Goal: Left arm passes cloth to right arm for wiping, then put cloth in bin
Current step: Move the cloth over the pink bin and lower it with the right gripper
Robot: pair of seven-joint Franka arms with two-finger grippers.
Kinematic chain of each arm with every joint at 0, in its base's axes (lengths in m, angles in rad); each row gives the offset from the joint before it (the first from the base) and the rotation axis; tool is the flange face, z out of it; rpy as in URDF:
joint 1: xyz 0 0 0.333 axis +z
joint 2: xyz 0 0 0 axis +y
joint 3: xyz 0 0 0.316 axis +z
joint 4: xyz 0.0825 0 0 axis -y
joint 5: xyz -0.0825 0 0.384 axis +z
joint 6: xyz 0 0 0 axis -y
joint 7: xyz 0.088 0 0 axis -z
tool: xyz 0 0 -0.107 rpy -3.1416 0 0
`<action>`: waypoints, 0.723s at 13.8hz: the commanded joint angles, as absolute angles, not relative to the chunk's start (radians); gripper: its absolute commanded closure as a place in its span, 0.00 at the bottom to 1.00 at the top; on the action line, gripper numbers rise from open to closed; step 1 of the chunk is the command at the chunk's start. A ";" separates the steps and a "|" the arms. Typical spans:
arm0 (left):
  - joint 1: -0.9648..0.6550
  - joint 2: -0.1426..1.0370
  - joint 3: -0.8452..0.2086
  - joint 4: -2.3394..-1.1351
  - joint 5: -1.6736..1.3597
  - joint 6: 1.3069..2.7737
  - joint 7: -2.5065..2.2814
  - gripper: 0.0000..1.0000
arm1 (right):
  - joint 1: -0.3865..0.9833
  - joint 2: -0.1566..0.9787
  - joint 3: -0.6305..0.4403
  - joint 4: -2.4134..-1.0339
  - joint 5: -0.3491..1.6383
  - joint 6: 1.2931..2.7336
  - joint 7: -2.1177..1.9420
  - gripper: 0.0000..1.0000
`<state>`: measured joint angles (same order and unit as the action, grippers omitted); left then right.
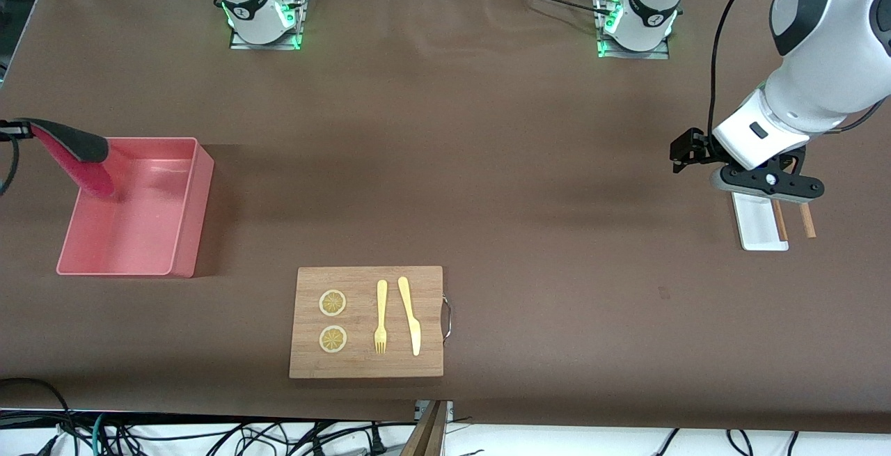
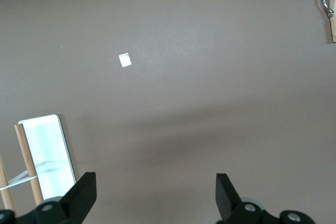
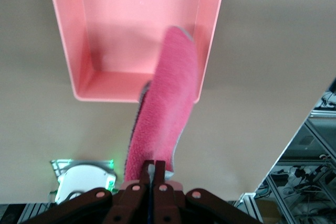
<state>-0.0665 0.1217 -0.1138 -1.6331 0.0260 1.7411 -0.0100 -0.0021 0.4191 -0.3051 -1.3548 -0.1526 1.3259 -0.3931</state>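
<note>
Front view: brown counter (image 1: pixel 487 163) with the arm bases along its top edge.
Bin (image 1: pixel 177 233): pink tub toward the right arm's end of the counter.
Cloth (image 1: pixel 80 156): hangs over the bin's rim at the view's edge, dark grey face up top, pink-red below; the right claw holding it is cut off by the frame.
Board (image 1: pixel 367 365): wooden, nearer the camera than the bin, carrying two lemon slices (image 1: pixel 333 321), a fork (image 1: pixel 381 317) and a knife (image 1: pixel 410 315).
Left claw (image 1: pixel 766 188): up over a white tray (image 1: pixel 755 233) at the left arm's end; two sticks (image 1: pixel 807 221) lie beside the tray.

Left wrist view: left claw (image 2: pixel 152 195) has its fingers (image 2: pixel 81 192) spread wide, nothing between them, bare counter below.
Tray (image 2: pixel 50 156): white, with the sticks (image 2: pixel 26 156) beside it.

Right wrist view: right claw (image 3: pixel 153 182) is pinched tight on one end of the cloth (image 3: pixel 165 108).
Cloth's free end: dangles over the bin (image 3: pixel 136 85), across its rim.
</note>
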 commanded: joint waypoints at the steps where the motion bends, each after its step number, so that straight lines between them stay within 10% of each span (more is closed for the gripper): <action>1: -0.066 0.120 -0.114 -1.626 0.031 1.744 -0.011 0.00 | 0.009 0.465 -0.301 -1.405 -0.135 1.417 -0.352 1.00; 10: -0.067 0.118 -0.114 -1.626 0.031 1.744 -0.011 0.00 | 0.014 0.633 -0.299 -1.497 0.023 1.733 -0.305 1.00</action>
<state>-0.0657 0.1217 -0.1136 -1.6318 0.0260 1.7423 -0.0100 0.0122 0.5977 -0.2989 -1.4746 -0.0104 1.6538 -0.3166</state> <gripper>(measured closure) 0.000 0.982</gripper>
